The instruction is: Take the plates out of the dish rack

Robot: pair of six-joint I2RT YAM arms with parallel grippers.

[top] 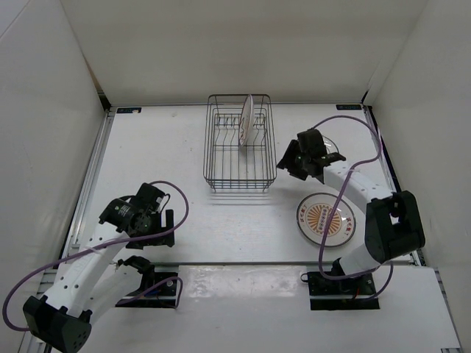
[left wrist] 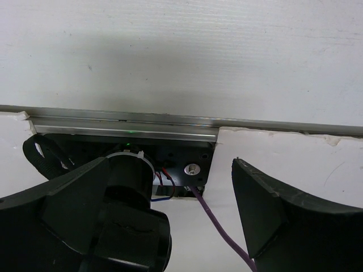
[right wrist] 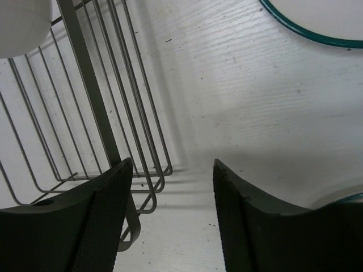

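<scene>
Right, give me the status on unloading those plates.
Done: the orange sunburst plate lies flat on the table right of the dish rack, and a second plate, half hidden under the right gripper, looks out too. In hand: nothing; the right gripper is open and empty beside the rack, the left gripper open too. Left: the last plate stands upright in the rack.

1 upright plate [top: 247,121] in dish rack [top: 227,168]; 1 flat plate [top: 326,219] on table [top: 162,147], right-front of rack.

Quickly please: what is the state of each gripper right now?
Left gripper: open, holding nothing.
Right gripper: open, holding nothing, beside the dish rack.
</scene>
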